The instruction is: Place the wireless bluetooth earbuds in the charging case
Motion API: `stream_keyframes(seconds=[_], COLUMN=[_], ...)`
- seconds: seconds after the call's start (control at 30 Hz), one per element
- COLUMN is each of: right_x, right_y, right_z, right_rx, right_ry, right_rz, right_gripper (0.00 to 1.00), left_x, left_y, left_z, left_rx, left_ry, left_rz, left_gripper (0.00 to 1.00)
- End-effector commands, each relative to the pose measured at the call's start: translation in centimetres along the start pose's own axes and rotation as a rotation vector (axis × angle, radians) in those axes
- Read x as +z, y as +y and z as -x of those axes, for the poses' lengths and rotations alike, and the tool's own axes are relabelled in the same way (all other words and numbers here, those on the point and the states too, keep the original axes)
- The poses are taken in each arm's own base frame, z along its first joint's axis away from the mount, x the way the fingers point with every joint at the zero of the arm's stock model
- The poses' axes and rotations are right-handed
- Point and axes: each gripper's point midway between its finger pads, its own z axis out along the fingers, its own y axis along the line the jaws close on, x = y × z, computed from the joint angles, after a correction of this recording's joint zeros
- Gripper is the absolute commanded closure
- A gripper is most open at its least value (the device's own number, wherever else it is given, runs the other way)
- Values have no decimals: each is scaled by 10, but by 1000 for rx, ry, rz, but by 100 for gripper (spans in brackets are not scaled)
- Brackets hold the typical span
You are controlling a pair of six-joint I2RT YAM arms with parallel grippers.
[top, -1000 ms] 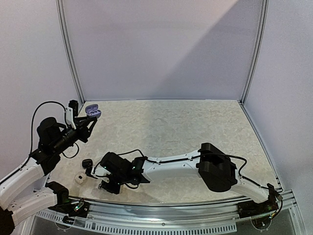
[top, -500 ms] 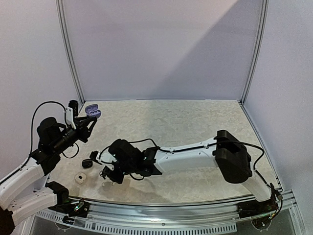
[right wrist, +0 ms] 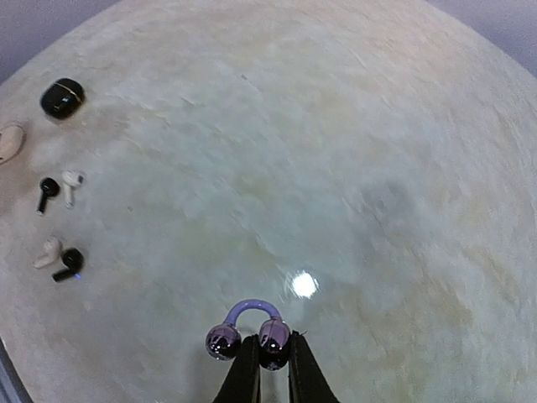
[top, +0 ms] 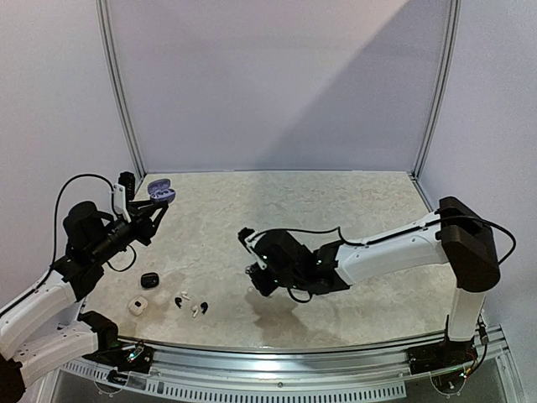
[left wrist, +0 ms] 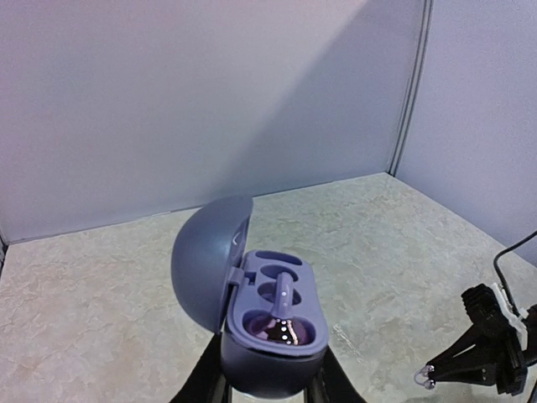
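My left gripper (left wrist: 268, 382) is shut on an open greyish-lavender charging case (left wrist: 273, 323) and holds it up at the far left (top: 159, 191). One lavender earbud (left wrist: 284, 304) sits in the case; the other wells look empty. My right gripper (right wrist: 269, 357) is shut on a lavender clip-shaped earbud (right wrist: 248, 329) and holds it above the table's middle (top: 254, 274). It also shows at the lower right of the left wrist view (left wrist: 491, 348). Two black and two white earbuds (top: 190, 303) lie loose at the front left; the right wrist view shows them too (right wrist: 57, 191).
A shut black case (top: 149, 280) and a shut white case (top: 137, 306) lie at the front left, next to the loose earbuds. They also show in the right wrist view, the black case (right wrist: 62, 96) and the white case (right wrist: 8, 141). Walls enclose the table on three sides.
My right arm has swung right, away from the loose earbuds at the front left, carrying the lavender earbud to the table's middle. The left arm and case have stayed still.
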Motion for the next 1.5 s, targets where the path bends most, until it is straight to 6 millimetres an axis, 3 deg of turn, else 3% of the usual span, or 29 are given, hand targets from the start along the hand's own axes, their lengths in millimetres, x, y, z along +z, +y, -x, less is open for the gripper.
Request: stream_keyframes(seconds=[0.0,0.23,0.63,0.8,0.93,1.03,1.13,1.27,1.47], right_x=[-27,-42,-66,-102,-116,-107,-84,-46,-16], right_y=[-48,-69,-61,-46,-55,-74,-93,-96,-90], right_z=[-50,-104,-123,-90,-49,-30,-21,-36,-58], right_rx=[181,304,281,184,138,54,-89,-303,-450], right_ry=[89,220,382,448,459,460,520,648,706], right_rz=[-213,-311,-282,-114,105,204,231,334,461], right_gripper=[91,93,70,59,60,61,62,63,64], left_x=[0,0,0,1,2,3,3,3,3], left_y=[-5,-5,-5,-6,-8,-8,-10,-13,-18], left_z=[0,0,1,1,0,-2,-4,-6,-8], left_rx=[15,17,18,12,1,1,7,18,22], left_ry=[-9,-10,-13,-11,-10,-4,2,6,4], left_rz=[-29,-32,-31,-36,-48,-51,-61,-82,-109], left_gripper=[100,100,100,100,100,100,100,100,100])
